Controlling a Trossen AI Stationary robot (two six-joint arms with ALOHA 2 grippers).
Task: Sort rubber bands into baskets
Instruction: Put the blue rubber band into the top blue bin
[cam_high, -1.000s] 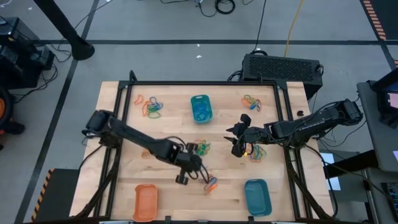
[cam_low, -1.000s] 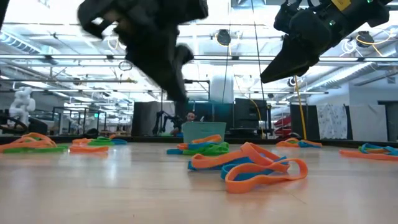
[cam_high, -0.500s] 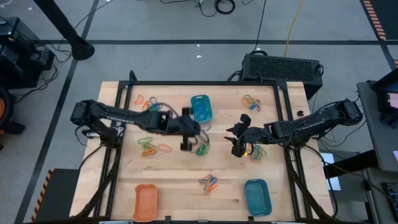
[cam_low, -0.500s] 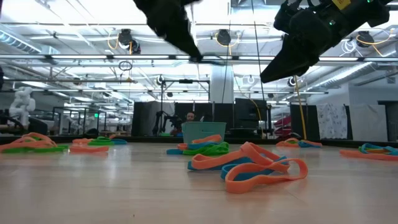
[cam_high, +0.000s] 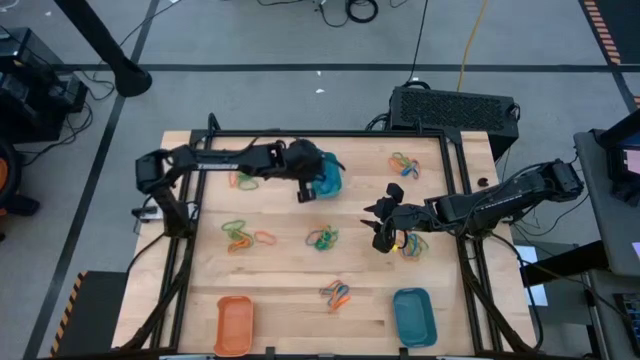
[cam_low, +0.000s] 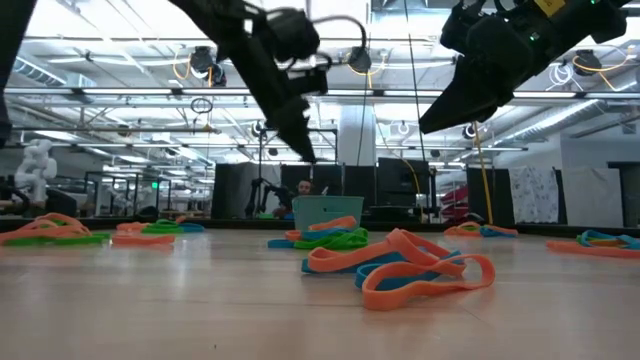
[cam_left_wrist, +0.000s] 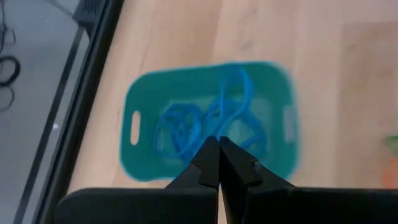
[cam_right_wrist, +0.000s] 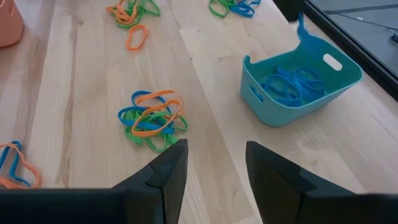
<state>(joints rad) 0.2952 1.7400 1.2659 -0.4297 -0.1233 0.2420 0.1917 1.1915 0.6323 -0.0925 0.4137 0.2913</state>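
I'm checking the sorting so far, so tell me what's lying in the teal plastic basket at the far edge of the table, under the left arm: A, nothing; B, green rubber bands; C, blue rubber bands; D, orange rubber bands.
C: the left wrist view shows only blue rubber bands inside the teal plastic basket, and the right wrist view agrees.

Light wooden table (cam_high: 290, 275) is framed by black rails. On it are set an orange basket (cam_high: 233, 325), two teal baskets (cam_high: 414, 316) (cam_high: 327, 172), and scattered clumps of rubber bands (cam_high: 322, 238) (cam_high: 337, 293) (cam_high: 240, 235) (cam_high: 404, 163).
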